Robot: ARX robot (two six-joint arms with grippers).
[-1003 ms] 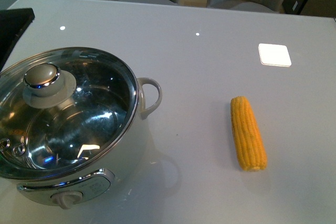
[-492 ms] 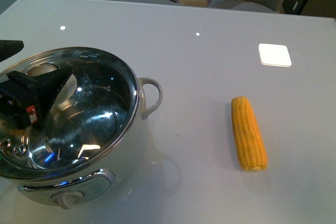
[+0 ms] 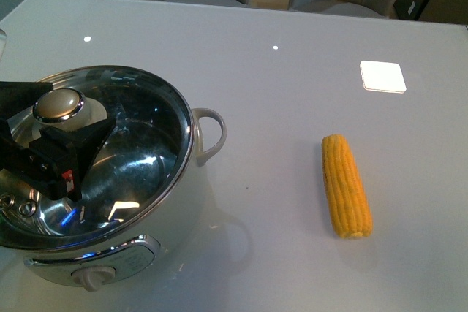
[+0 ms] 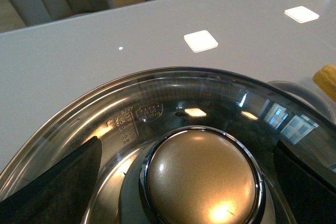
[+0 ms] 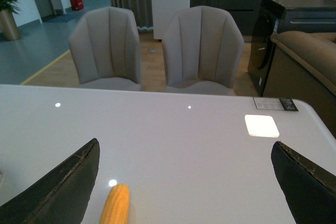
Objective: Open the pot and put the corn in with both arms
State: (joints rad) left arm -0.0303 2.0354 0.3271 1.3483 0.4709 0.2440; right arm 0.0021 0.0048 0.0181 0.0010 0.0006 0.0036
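The corn (image 3: 346, 185) lies flat on the table (image 3: 292, 93), well to the right of the pot (image 3: 191, 206), its long axis running away from me with the rounded tip farthest. My left gripper (image 4: 187, 142) hangs over the pot's glass lid (image 3: 150, 144), fingers spread either side of the knob (image 3: 60, 105). My right gripper (image 5: 185, 145) is up above the table on the corn's side of the pot, fingers wide apart and holding nothing.

Home-like dining room: white table (image 5: 184, 140), padded chairs (image 5: 202, 45), sofa (image 5: 307, 61), potted plant (image 5: 8, 17).

Left gripper (image 3: 82, 103) fingers (image 3: 69, 151) astride the lid knob (image 3: 58, 105) of the pot (image 3: 191, 210) — corn (image 3: 346, 184) well apart
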